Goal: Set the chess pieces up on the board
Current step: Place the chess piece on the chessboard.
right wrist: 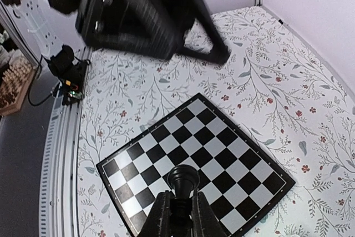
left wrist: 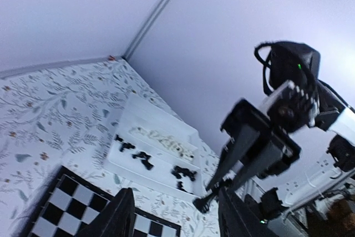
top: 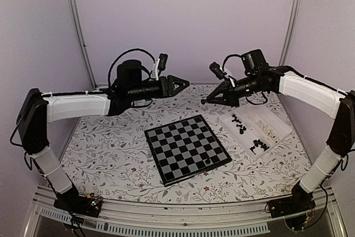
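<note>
Board (top: 187, 148) nearest us, right gripper (right wrist: 180, 199) clenched on a black piece (right wrist: 183, 177)
We see a lone piece (top: 208, 161) near the board's right corner; beyond, more pieces (top: 258, 145) lie in the tray (top: 285, 130); farthest, our left gripper (top: 186, 84) hangs released, holding nothing.

left arm (top: 77, 106) raised, jaws apart | right arm (top: 310, 90) raised, jaws clamped

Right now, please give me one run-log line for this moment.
left hand: open, empty | right hand: shut on black chess piece | tray: black pieces inside
</note>
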